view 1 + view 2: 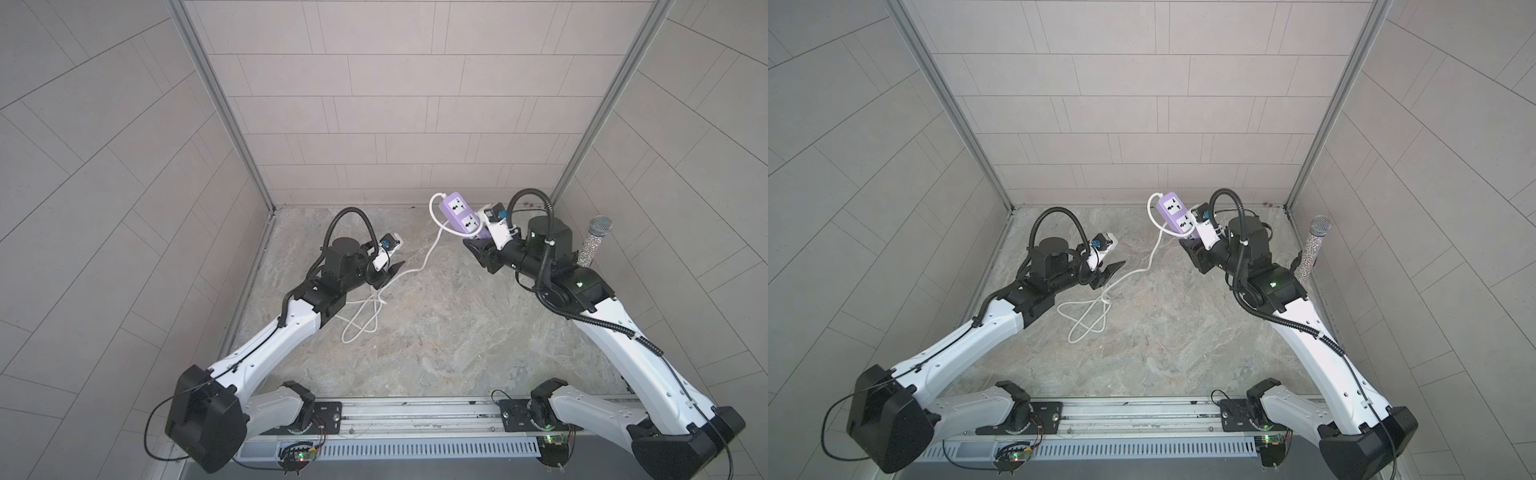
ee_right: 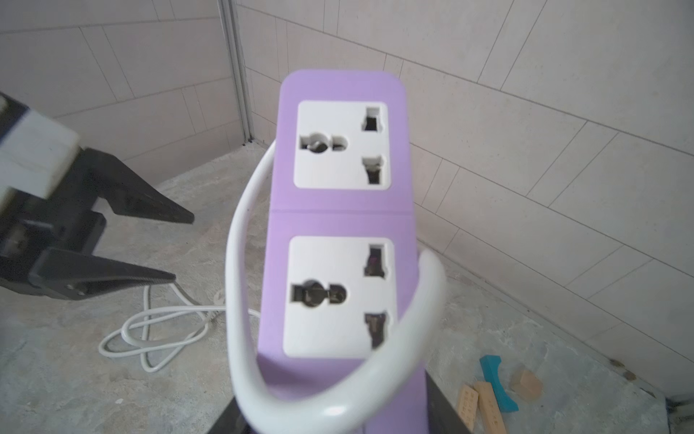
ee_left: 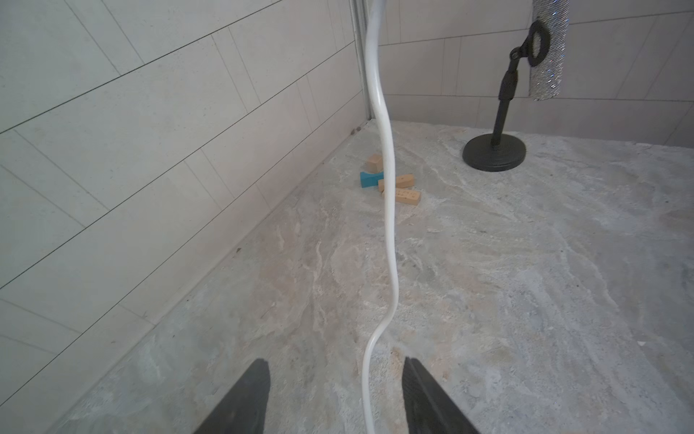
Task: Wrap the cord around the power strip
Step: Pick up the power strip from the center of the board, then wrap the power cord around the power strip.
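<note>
While the right gripper (image 1: 474,243) clamps the lilac power strip (image 1: 461,216) aloft near the back wall (image 1: 374,124) with roughly one loop of cord (image 1: 430,249) around it, the left gripper (image 1: 392,275) straddles the slack with jaws apart, most of it lying unwound on the tabletop (image 1: 436,332).

Both top views look steeply down from above the robot's near side toward the back wall (image 1: 395,104). They take in the whole table (image 1: 436,340) with nearly identical framing, shifted slightly sideways between them. The left wrist camera sits low over the table, facing past its fingers (image 3: 244,402) toward the back right corner. The right wrist camera looks close-up along the power strip (image 2: 338,214). Both wrist views share the wooden blocks (image 3: 405,196).
</note>
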Motion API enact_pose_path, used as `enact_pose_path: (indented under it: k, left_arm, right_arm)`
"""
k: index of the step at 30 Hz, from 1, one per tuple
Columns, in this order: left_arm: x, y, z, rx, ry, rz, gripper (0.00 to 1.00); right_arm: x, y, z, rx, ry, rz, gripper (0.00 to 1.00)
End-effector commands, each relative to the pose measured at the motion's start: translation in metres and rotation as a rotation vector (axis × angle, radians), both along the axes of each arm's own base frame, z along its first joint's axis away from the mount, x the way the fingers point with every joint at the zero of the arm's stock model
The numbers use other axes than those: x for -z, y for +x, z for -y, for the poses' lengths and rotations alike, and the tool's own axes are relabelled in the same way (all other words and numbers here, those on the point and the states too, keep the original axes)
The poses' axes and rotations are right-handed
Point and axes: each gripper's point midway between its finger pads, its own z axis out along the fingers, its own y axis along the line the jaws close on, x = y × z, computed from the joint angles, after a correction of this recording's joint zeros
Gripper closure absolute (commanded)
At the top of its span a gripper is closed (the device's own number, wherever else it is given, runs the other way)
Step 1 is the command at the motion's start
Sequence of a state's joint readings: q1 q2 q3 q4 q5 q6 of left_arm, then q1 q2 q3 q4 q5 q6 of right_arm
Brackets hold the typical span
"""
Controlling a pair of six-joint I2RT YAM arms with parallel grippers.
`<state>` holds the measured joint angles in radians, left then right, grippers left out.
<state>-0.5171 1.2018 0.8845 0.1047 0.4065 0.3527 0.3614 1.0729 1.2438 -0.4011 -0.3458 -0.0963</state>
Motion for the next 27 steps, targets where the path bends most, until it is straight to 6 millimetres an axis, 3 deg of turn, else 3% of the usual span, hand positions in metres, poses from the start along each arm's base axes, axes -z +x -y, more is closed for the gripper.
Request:
enact_pose_path:
  k: [1,10,19,27]
  left_arm:
    - [-0.021,-0.009,0.02,0.129,-0.137,0.033,0.37]
    - [0.015,-0.014,0.034,0.208,-0.142,-0.072,0.36]
    - [0.062,0.004,-0.003,-0.029,0.04,-0.112,0.35]
    - [0.081,-0.012,0.001,0.0,-0.02,-0.237,0.35]
  right_arm:
    - [-0.036,-0.015,-0.01,-0.126,0.067,0.039,1.0]
    - [-0.082,-0.028,-0.006,-0.175,0.081,0.1,1.0]
    - [-0.12,-0.036,0.005,-0.141,0.031,0.185,1.0]
    - [-0.145,-0.034,0.009,-0.117,0.026,0.251,1.0]
